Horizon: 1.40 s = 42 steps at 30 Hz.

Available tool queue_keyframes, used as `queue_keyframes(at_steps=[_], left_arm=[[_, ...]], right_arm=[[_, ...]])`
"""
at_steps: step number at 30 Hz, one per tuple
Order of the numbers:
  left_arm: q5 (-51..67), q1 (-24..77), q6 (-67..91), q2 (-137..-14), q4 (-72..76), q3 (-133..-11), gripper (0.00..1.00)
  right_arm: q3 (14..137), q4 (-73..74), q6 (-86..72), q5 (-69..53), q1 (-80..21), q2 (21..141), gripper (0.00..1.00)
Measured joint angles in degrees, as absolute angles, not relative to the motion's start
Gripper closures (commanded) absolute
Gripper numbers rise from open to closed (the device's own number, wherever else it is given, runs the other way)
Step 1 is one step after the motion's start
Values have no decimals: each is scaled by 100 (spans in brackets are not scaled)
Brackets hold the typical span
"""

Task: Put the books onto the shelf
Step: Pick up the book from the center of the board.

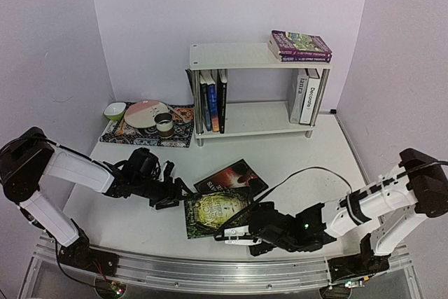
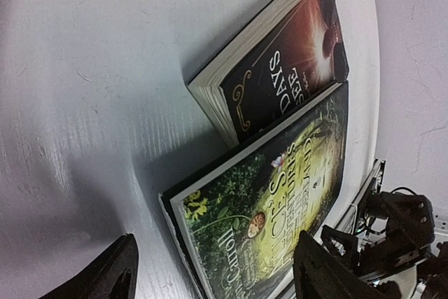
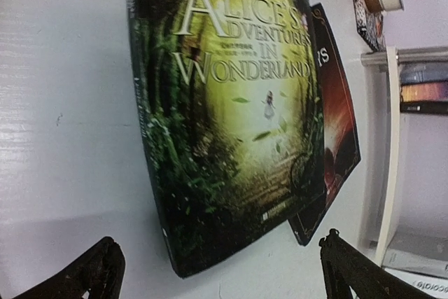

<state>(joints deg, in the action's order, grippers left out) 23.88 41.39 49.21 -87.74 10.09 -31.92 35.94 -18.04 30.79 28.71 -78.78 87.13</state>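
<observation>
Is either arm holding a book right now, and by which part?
Nothing is held. The left gripper and the right gripper are both open, fingers spread wide at the edges of the green book without clamping it.

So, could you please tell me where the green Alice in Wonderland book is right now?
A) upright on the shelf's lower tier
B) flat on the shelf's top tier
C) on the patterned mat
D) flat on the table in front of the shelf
D: the green Alice book lies cover-up on the table, its edge overlapping the dark book, nearer the arms than the shelf.
</observation>
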Motion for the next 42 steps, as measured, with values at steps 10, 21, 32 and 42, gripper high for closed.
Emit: queue_keyframes(at_steps=[10, 21, 32, 42], left_arm=[[2425, 4104, 4541, -9338, 845, -3601, 55], [2510, 4045, 4226, -9701, 757, -3905, 64], [2523, 4003, 4180, -9402, 357, -3907, 48], [2574, 3376, 4091, -6873, -370, -3861, 25]], right_arm=[[4012, -3439, 4187, 4097, -8434, 10200, 2], [4305, -5260, 5476, 5216, -8545, 11378, 36], [4237, -6139, 6589, 5400, -8593, 11552, 100], [4145, -6302, 6622, 5295, -8611, 10604, 100]])
